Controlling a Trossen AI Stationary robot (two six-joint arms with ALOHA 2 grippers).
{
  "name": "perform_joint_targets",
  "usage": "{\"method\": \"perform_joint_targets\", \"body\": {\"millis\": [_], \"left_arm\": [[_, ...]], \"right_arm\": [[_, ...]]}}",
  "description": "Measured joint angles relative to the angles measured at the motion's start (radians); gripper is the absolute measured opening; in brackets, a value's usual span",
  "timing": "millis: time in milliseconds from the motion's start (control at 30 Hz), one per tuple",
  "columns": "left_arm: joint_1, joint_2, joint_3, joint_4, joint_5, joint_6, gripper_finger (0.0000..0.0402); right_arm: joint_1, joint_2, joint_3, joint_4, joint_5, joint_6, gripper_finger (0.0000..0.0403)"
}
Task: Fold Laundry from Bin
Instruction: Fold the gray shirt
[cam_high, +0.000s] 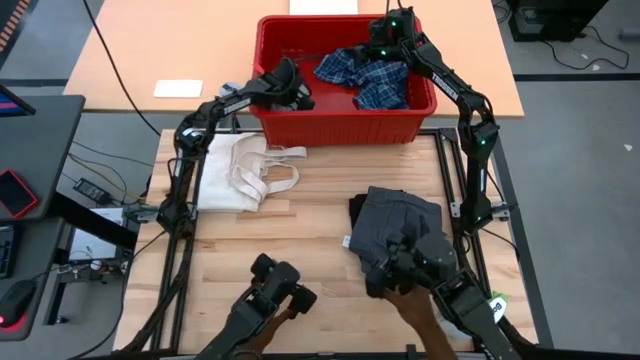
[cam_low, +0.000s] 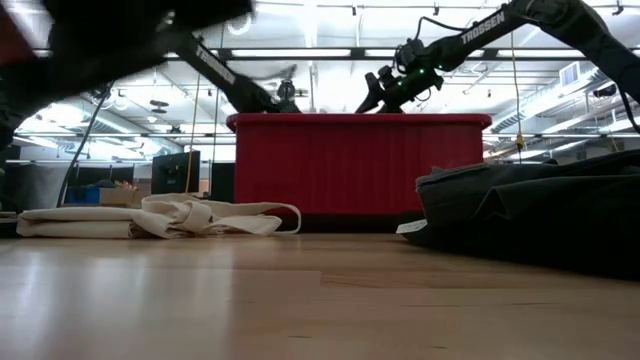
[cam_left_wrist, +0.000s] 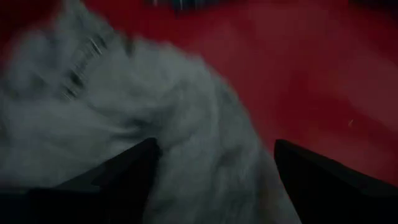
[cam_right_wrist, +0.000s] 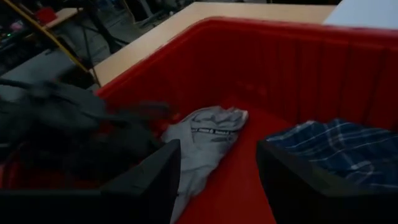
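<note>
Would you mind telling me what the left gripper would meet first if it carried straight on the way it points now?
Most likely the light grey garment in the red bin: it fills the space just beyond the left gripper, whose fingers are open. How near it lies is hard to judge.

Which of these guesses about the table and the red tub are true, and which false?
1. The bright red rectangular plastic bin holds a blue-and-white plaid shirt. True.
2. A light grey soft garment lies on the wooden table. False: it lies inside the bin.
3. The left end effector is open above the light grey garment. True.
4. The cream-white cloth with strap loops is inside the bin. False: it lies on the table beside the bin.
5. The folded dark grey garment is on the table. True.
6. The right end effector grips the plaid shirt. False: it is open, holding nothing.
</note>
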Motion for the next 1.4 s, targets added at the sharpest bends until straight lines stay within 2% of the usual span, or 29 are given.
{"method": "perform_joint_targets", "body": {"millis": [267,400,500,700,733,833,967,1033,1267,1400], "left_arm": [[0.003,0.100,0.007,-0.045,-0.003,-0.001,0.0328],[0.000,0.106,0.006,-0.045,0.005,-0.004,0.0298],[0.000,0.102,0.004,-0.034,0.008,-0.004,0.0238],[0.001,0.066,-0.002,-0.021,0.045,0.006,0.0045],[0.001,0.060,-0.003,-0.018,0.056,0.007,0.0034],[0.004,0.037,-0.008,0.009,0.113,0.022,0.0034],[0.005,-0.004,-0.007,0.083,0.324,0.070,0.0038],[-0.002,-0.009,-0.003,0.120,0.379,0.077,0.0038],[-0.032,-0.005,-0.005,0.159,0.390,0.078,0.0038],[-0.040,-0.005,-0.005,0.208,0.359,0.074,0.0038]], "right_arm": [[-0.003,0.000,0.000,-0.038,-0.048,-0.030,0.0216],[-0.004,0.000,0.000,-0.039,-0.089,-0.018,0.0216],[-0.003,0.000,0.000,-0.040,-0.126,-0.023,0.0216],[-0.017,-0.001,0.000,-0.039,-0.158,-0.029,0.0216],[-0.023,-0.001,0.000,-0.039,-0.158,-0.029,0.0216],[-0.039,-0.001,0.000,-0.038,-0.157,-0.029,0.0216],[-0.059,-0.008,0.000,-0.039,-0.159,-0.017,0.0216],[-0.068,-0.016,0.000,-0.037,-0.158,-0.017,0.0216],[-0.069,-0.024,0.000,-0.052,-0.211,0.005,0.0216],[-0.052,-0.024,0.000,-0.103,-0.220,-0.006,0.0216]]}}
